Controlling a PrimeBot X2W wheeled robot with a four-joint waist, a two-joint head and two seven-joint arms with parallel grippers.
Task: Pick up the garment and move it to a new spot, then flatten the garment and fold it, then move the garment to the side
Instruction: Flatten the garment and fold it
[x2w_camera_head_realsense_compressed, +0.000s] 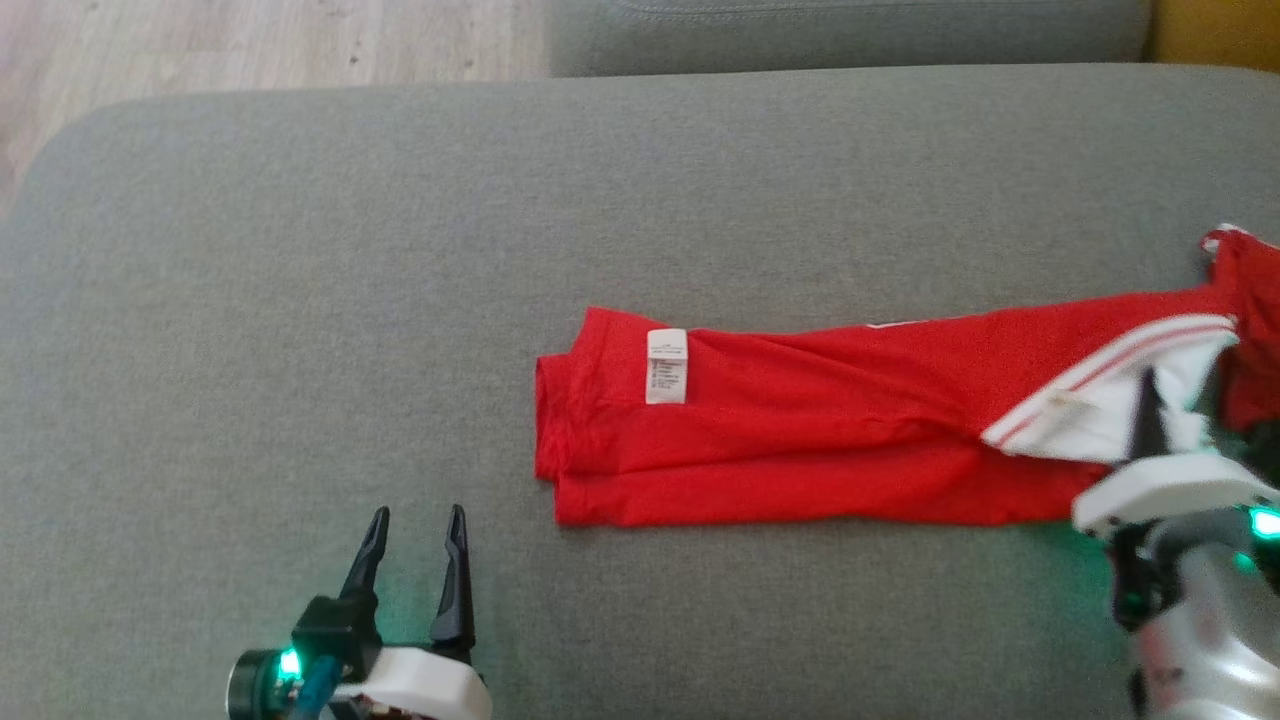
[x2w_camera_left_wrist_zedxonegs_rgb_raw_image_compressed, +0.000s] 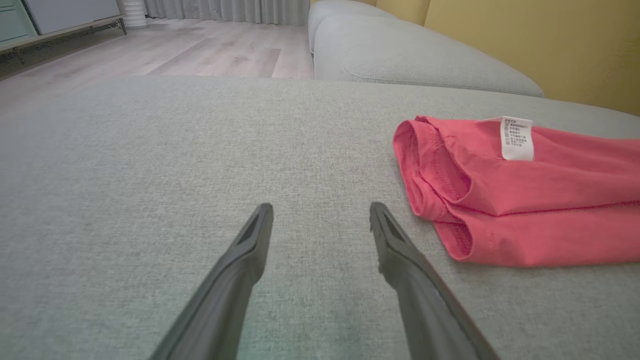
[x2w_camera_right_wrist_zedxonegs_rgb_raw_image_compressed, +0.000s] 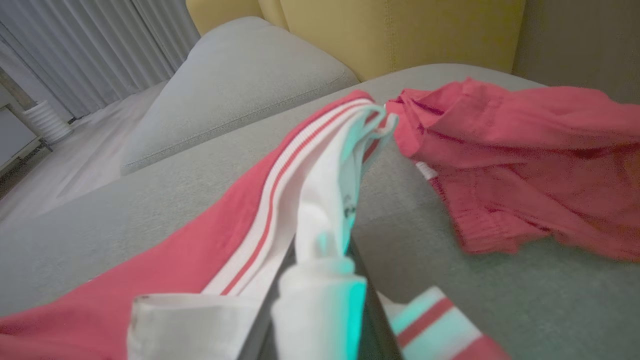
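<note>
Far left, wood floor (x2w_camera_head_realsense_compressed: 250, 40) shows past the rounded corner of the grey sofa cushion (x2w_camera_head_realsense_compressed: 300, 300). The left gripper (x2w_camera_head_realsense_compressed: 418, 512) is at the cushion's front-left, over bare fabric, fingers spread w/ nothing between them and tips pointing toward the back of the sofa. To its right and a bit further back, not touching it, is the hem end of the red garment (x2w_camera_head_realsense_compressed: 800, 430), which lies as a long folded band from mid-cushion out to the right edge. A white label (x2w_camera_head_realsense_compressed: 667, 366) lies flat on top near that hem end. Further right, white trim (x2w_camera_head_realsense_compressed: 1110, 375) w/ red stripes lifts off the red cloth. The right gripper (x2w_camera_right_wrist_zedxonegs_rgb_raw_image_compressed: 320, 255) has its fingers pressed together on that white part, pinching it, cloth draped over the tips. Past it, far right, a separate red garment sits bunched and wrinkled on the cushion, w/ a yellow backrest (x2w_camera_right_wrist_zedxonegs_rgb_raw_image_compressed: 400, 35) behind.
</note>
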